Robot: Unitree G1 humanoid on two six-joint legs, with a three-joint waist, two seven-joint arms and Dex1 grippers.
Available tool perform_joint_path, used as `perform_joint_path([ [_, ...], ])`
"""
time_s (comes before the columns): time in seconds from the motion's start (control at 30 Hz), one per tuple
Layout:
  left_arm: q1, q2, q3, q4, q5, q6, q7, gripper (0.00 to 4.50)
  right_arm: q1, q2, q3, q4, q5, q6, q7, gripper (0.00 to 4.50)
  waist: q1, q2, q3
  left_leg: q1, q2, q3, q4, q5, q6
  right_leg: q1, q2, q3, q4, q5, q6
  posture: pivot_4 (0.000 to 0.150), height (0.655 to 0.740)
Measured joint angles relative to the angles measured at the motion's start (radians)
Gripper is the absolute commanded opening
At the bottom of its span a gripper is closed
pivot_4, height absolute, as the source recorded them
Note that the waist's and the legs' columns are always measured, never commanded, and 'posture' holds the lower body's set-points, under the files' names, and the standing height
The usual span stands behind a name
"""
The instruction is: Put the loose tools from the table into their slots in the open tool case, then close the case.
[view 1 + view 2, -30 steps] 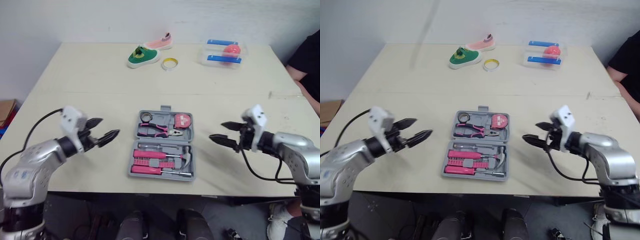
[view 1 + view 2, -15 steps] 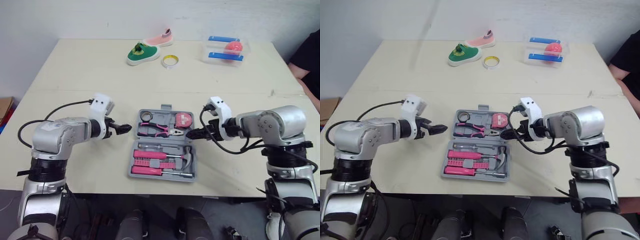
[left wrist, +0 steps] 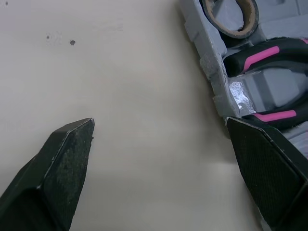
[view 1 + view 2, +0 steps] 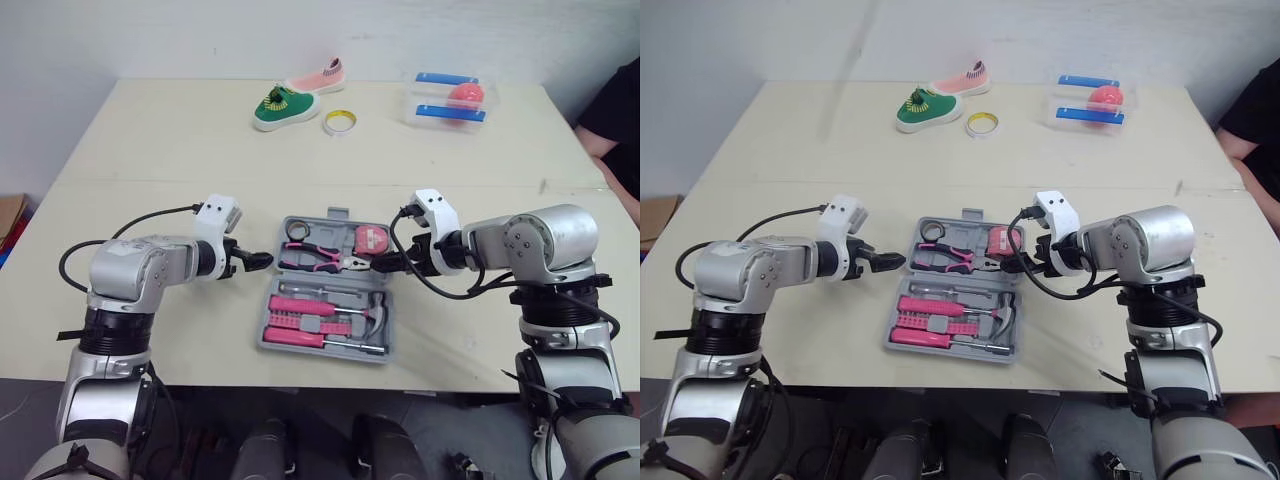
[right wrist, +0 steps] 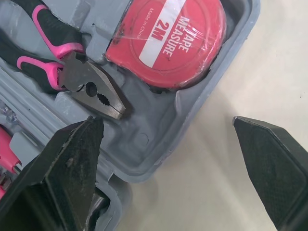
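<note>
The grey tool case (image 4: 278,300) lies open flat at the table's centre. Its far half holds pink-handled pliers (image 4: 320,262), a red tape measure (image 5: 168,43) and a tape roll (image 3: 230,12). The near half holds a hammer (image 4: 372,308) and pink screwdrivers (image 4: 300,305). My left gripper (image 4: 258,261) is open at the case's left edge, with one finger (image 3: 264,168) by the case wall and the other over bare table. At the far half's right edge my right gripper (image 4: 385,265) is open, one finger (image 5: 72,163) over the case near the pliers and the other (image 5: 274,159) over the table.
At the table's far side are a green shoe (image 4: 278,108), a pink shoe (image 4: 320,77), a yellow tape ring (image 4: 338,122) and a clear box (image 4: 448,100) with blue strips and a pink ball. A person in dark clothing (image 4: 615,120) sits at the right edge.
Both grippers have swung inward from the table's sides to the case's left and right edges. The camera view has shifted a little.
</note>
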Motion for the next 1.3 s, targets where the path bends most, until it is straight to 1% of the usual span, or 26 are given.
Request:
perform_joint_path([
  [0.13,-0.032,0.017,0.013,-0.003,-0.004,0.017,-0.013,4.43,0.0,-0.001,-0.001,0.007,-0.001,0.0,0.0,4.5,-0.002,0.0,0.0,0.0,0.0,0.0,0.0,0.0,0.0,0.0,0.0,0.0,0.0,0.0,0.0,0.15,0.74],
  [0.23,-0.071,-0.028,0.036,-0.02,-0.024,0.039,-0.018,4.43,0.0,-0.001,-0.002,0.016,-0.005,-0.002,-0.004,4.5,-0.001,0.0,0.0,0.0,0.0,0.0,0.0,0.0,0.0,0.0,0.0,0.0,0.001,0.0,0.0,0.15,0.74],
  [0.33,-0.074,-0.058,0.032,-0.016,-0.019,0.029,-0.012,4.43,0.001,0.001,-0.002,0.022,-0.01,-0.003,-0.012,4.5,0.0,0.0,0.0,0.0,0.0,0.0,0.0,0.0,0.0,0.0,0.0,0.0,0.001,0.0,0.0,0.15,0.74],
  [0.47,-0.072,-0.092,-0.017,0.059,0.024,-0.035,0.004,4.43,0.002,0.008,-0.002,0.029,-0.022,-0.003,-0.027,4.5,-0.003,0.0,0.0,0.0,0.0,0.0,0.0,0.001,-0.001,0.0,0.001,0.0,0.001,0.0,0.0,0.15,0.74],
  [0.6,-0.071,-0.098,-0.046,0.098,0.059,-0.067,0.005,4.43,0.003,0.01,-0.002,0.029,-0.035,-0.002,-0.044,4.5,-0.01,0.0,0.0,0.0,0.0,0.0,0.0,0.001,-0.001,0.0,0.001,0.0,0.001,0.0,0.0,0.15,0.74],
  [0.97,-0.072,-0.133,-0.042,0.13,0.098,-0.104,0.01,4.43,0.006,0.065,-0.029,0.038,-0.065,0.0,-0.08,4.5,-0.02,-0.001,-0.001,0.002,0.0,0.0,0.001,0.002,-0.001,0.001,0.0,0.001,0.002,0.0,0.0,0.15,0.74],
  [1.03,-0.072,-0.134,-0.042,0.13,0.099,-0.104,0.008,3.91,0.005,0.072,-0.04,0.043,-0.068,0.0,-0.082,4.5,-0.021,-0.002,-0.001,0.002,0.0,0.0,0.001,0.002,-0.001,0.001,0.0,0.001,0.002,0.0,0.0,0.15,0.74],
  [1.07,-0.072,-0.135,-0.042,0.13,0.099,-0.102,0.005,3.68,0.004,0.078,-0.047,0.049,-0.07,0.002,-0.084,4.0,-0.021,-0.002,-0.001,0.002,0.0,0.0,0.001,0.002,-0.001,0.001,0.0,0.001,0.003,0.0,0.0,0.15,0.74],
  [1.1,-0.072,-0.143,-0.042,0.13,0.098,-0.098,0.002,3.22,0.003,0.082,-0.055,0.06,-0.073,0.002,-0.086,3.71,-0.021,-0.002,-0.002,0.002,0.0,0.0,0.001,0.002,-0.001,0.001,0.0,0.001,0.003,0.0,0.0,0.15,0.74],
  [1.17,-0.071,-0.148,-0.042,0.13,0.096,-0.09,-0.004,2.37,0.001,0.091,-0.062,0.073,-0.072,0.001,-0.087,2.79,-0.022,-0.002,-0.002,0.002,0.0,0.0,0.001,0.002,-0.001,0.001,0.001,0.001,0.003,0.0,0.0,0.15,0.74],
  [1.2,-0.071,-0.15,-0.042,0.13,0.094,-0.086,-0.006,2.03,0.001,0.104,-0.064,0.075,-0.071,0.001,-0.086,2.4,-0.023,-0.002,-0.002,0.002,0.001,0.0,0.0,0.002,-0.001,0.001,0.001,0.001,0.003,0.0,0.0,0.15,0.74],
  [1.23,-0.071,-0.156,-0.04,0.128,0.089,-0.079,-0.014,1.47,0.0,0.122,-0.066,0.079,-0.072,0.001,-0.089,1.78,-0.023,-0.002,-0.002,0.002,0.001,0.0,0.0,0.002,-0.001,0.001,0.001,0.001,0.003,0.0,0.0,0.15,0.74],
  [1.3,-0.069,-0.165,-0.019,0.127,0.074,-0.06,-0.021,0.65,-0.004,0.148,-0.073,0.093,-0.074,0.002,-0.095,0.84,-0.022,-0.002,-0.002,0.002,0.001,0.0,0.0,0.002,-0.001,0.001,0.001,0.001,0.002,0.0,0.0,0.15,0.74],
])
